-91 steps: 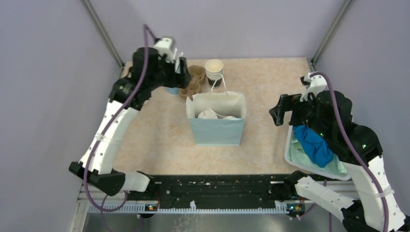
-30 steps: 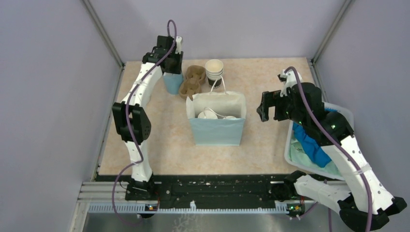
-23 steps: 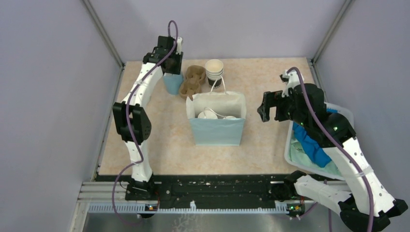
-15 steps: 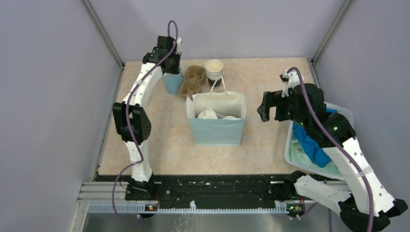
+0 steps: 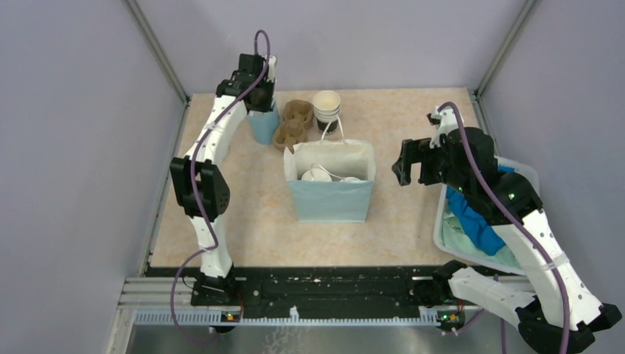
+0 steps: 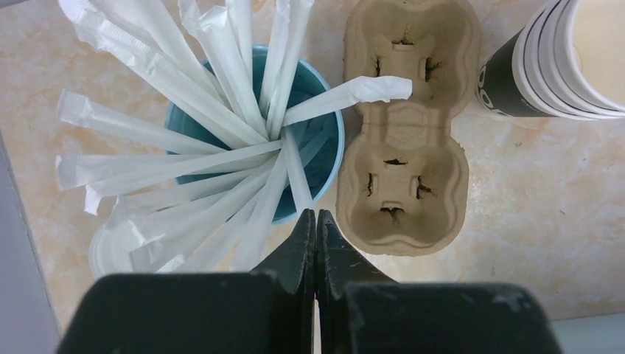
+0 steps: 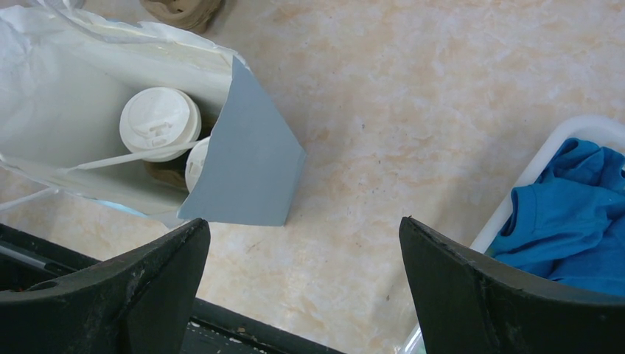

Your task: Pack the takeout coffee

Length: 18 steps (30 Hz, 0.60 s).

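Nearest the arm bases, to the right of the light blue paper bag (image 5: 332,199), a white bin (image 7: 549,151) holds blue cloth (image 5: 475,217). Above its bag-side rim, the right gripper (image 5: 410,171) hangs with its jaws spread wide and nothing between them. The bag stands upright and open-mouthed in the middle of the table (image 5: 243,206). Inside it sit the takeout coffees (image 7: 158,124), two white-lidded cups side by side, with the bag's own white handle lying across them. Just beyond the bag's far edge are a pulp cup carrier (image 6: 402,140) and a stack of paper cups (image 6: 560,59). To the far left of the bag, touching or just beside the carrier, a light blue cup (image 6: 324,158) bristles with straws. Over it the left gripper (image 6: 315,217) has its jaws pressed together, apparently pinching the near end of one wrapped straw (image 6: 293,166). With the coffees packed, the step in hand looks like fetching a straw. The next move calls for a straight lift that drags no neighbouring straws and does not tip the cup. The straw then needs carrying to the bag's mouth and releasing beside the lids.
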Each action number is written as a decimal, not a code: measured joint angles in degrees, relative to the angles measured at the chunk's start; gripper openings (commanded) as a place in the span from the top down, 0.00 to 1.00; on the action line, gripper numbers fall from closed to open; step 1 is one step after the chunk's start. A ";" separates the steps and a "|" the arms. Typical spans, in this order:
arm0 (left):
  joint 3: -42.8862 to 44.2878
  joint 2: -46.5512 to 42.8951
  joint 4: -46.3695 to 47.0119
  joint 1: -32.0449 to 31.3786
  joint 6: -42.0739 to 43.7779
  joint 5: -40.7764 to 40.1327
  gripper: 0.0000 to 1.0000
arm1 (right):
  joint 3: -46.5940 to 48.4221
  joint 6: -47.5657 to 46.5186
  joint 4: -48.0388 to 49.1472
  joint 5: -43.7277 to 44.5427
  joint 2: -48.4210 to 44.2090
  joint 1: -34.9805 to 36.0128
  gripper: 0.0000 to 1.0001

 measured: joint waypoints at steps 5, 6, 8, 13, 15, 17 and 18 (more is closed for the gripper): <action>0.83 -3.15 -2.32 0.00 -1.31 0.31 1.00 | 0.15 0.00 -0.04 0.00 0.00 0.00 0.01; 0.92 -4.26 -2.73 0.00 -1.60 0.42 1.00 | 0.22 0.02 -0.07 -0.02 0.00 0.00 0.01; 0.96 -7.39 -4.09 -0.02 -2.29 0.52 1.00 | 0.48 0.07 -0.07 -0.04 -0.13 0.00 0.01; 1.18 -18.27 -7.26 -0.11 -3.72 1.18 1.00 | 1.68 0.09 -1.03 -0.66 -1.03 0.00 0.01; 1.55 -23.12 -8.57 -0.11 -4.42 2.51 1.00 | 2.54 0.46 -1.33 -0.81 -1.31 0.00 0.01; 1.70 -28.09 -9.62 -0.09 -5.25 4.76 1.00 | 3.15 0.90 -1.73 -1.07 -1.79 0.00 0.01; 1.73 -30.86 -10.29 -0.11 -5.68 6.47 1.00 | 3.15 1.09 -1.84 -1.18 -2.19 0.00 0.01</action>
